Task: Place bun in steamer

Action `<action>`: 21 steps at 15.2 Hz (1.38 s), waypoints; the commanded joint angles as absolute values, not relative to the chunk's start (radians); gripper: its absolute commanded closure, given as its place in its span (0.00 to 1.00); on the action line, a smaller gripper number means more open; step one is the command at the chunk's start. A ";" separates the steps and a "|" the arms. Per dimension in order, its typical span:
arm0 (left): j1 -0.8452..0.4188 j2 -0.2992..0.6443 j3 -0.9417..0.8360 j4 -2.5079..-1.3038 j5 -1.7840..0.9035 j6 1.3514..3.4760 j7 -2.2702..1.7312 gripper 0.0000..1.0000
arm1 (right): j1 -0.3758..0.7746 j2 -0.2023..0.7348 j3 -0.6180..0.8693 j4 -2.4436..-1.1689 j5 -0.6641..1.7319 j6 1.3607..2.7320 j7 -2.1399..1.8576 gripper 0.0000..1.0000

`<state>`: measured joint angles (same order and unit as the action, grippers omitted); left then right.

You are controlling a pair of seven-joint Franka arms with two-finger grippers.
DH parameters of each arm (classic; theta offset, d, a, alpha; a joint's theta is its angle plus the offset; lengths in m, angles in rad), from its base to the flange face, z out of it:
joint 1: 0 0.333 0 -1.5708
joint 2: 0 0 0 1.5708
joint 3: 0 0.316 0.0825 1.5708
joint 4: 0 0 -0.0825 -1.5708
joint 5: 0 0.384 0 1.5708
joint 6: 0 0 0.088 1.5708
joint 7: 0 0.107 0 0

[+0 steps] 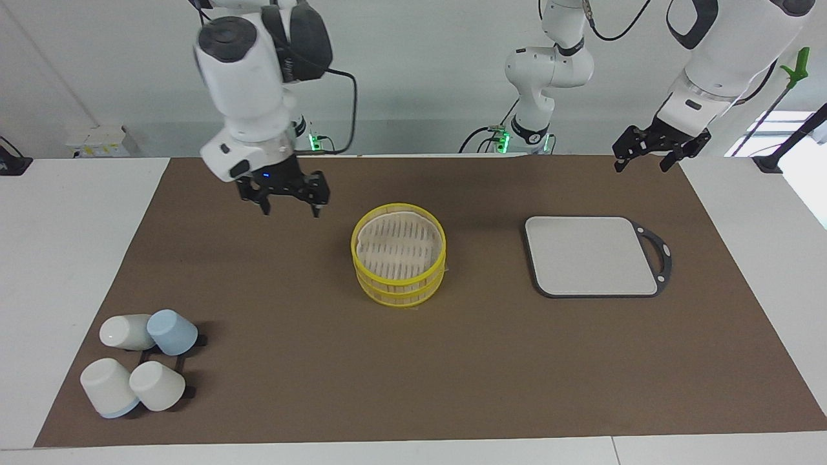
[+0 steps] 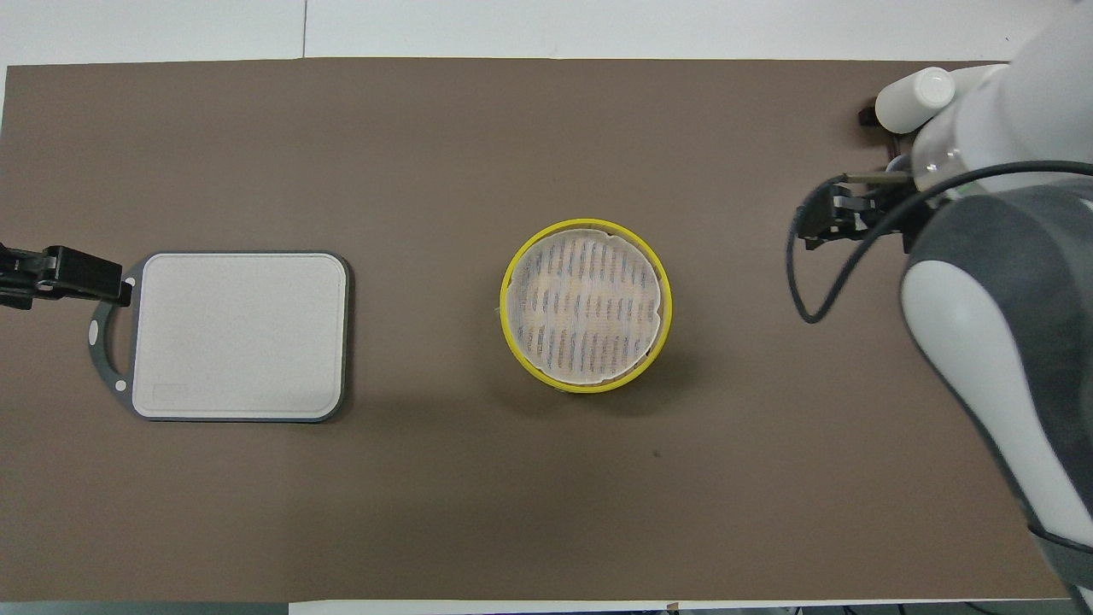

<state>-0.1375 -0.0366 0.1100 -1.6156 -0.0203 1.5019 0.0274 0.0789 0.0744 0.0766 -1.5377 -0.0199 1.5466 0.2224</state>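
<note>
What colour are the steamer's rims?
Bright yellow, around a pale slatted top; the steamer shows its stacked rims best in the facing view.

A robotics lab: bare white walls, cabled arm bases (image 1: 533,132) (green status lights).

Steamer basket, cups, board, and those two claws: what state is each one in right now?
steamer: upright mid-mat, lid on.
cups: four, tipped over on a small rack, toward the right arm's end.
cutting board: flat, bare, toward the left arm's end.
right gripper: open, empty, over the mat.
left gripper: open, empty, waiting over the mat's edge.
Bun: none visible.
</note>
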 commanded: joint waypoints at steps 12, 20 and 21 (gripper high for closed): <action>-0.121 -0.032 0.100 -1.601 -0.035 1.496 0.040 0.00 | 0.012 -0.002 0.089 -1.645 -0.021 1.589 0.077 0.00; -0.121 -0.032 0.101 -1.601 -0.035 1.497 0.038 0.00 | 0.015 0.000 0.069 -1.614 -0.021 1.588 0.075 0.00; -0.121 -0.032 0.100 -1.601 -0.035 1.497 0.038 0.00 | 0.015 0.000 0.069 -1.614 -0.021 1.588 0.075 0.00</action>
<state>-0.1353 -0.0366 0.1082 -1.6156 -0.0239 1.5024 0.0274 0.0292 -0.0007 0.0646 -1.6205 -0.0212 1.5817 0.1054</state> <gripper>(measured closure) 0.000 0.000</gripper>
